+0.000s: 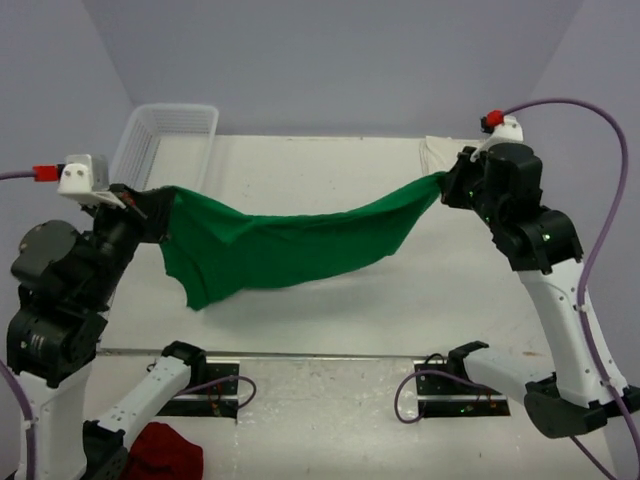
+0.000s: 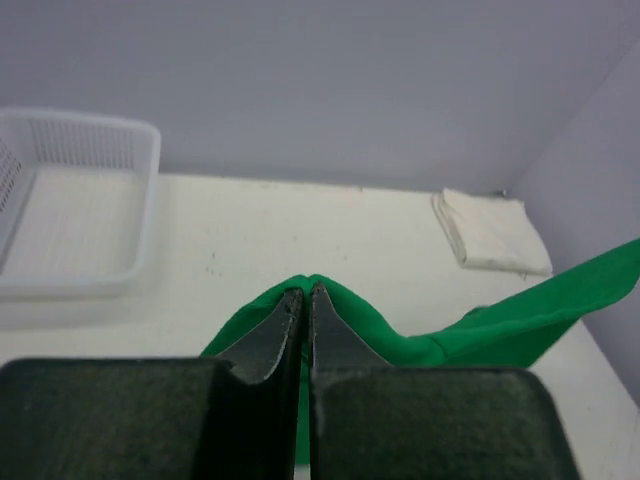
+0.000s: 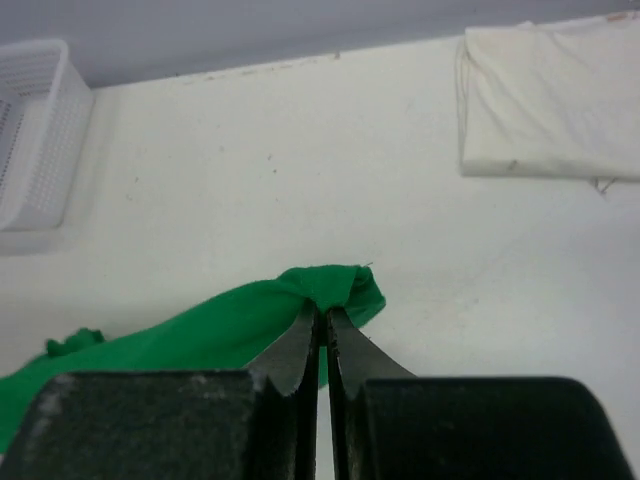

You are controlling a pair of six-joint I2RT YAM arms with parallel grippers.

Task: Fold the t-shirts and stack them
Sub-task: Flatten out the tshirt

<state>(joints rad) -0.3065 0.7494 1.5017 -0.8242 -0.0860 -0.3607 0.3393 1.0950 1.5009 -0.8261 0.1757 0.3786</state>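
Note:
The bright green t-shirt [image 1: 280,245] hangs stretched in the air between both grippers, sagging in the middle above the table. My left gripper [image 1: 160,200] is shut on its left end; the left wrist view shows the cloth [image 2: 350,310] bunched round the closed tips [image 2: 305,292]. My right gripper [image 1: 447,183] is shut on its right end, with a green bunch [image 3: 335,285] at the closed tips [image 3: 324,312]. The cream-white t-shirt [image 1: 437,152] lies folded at the far right of the table, also in the left wrist view [image 2: 492,232] and the right wrist view [image 3: 550,100].
A white mesh basket [image 1: 165,140] stands at the far left of the table, also seen in the left wrist view [image 2: 70,200]. A dark red cloth [image 1: 160,452] lies by the left arm's base at the near edge.

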